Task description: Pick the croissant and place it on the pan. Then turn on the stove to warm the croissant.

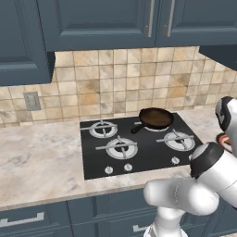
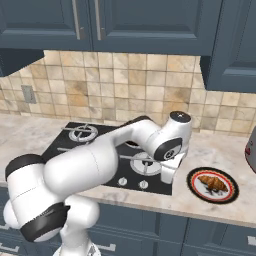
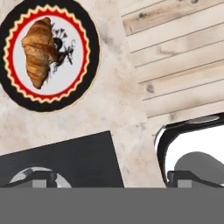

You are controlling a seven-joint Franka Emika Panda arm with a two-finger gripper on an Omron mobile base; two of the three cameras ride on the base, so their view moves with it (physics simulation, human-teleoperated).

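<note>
Main risk from here: the croissant (image 3: 40,50) is small and lumpy, lying on a decorated plate (image 3: 83,83), so a pinch that is taken off-centre could squash it or flick it off onto the counter (image 2: 220,210). The plate itself could also be nudged if the tips are brought down on its rim instead of on the pastry. After that, a carry across the stove (image 1: 139,148) is needed to reach the pan (image 1: 156,117), which sits on the back right burner, well apart from the plate, so the pastry could be lost on the way if it's only lightly held. The knobs (image 1: 128,167) along the front edge could also be bumped on the way over.

As for the pose: the arm is folded over the right part of the stove, with the hand pointed down just beside the cooktop's right edge, near the plate but not over it. The gripper (image 2: 169,172) can be made out in the right base view, and the hand view shows the pincer is apart; nothing is seen between its tips, and the croissant is untouched on the plate.
</note>
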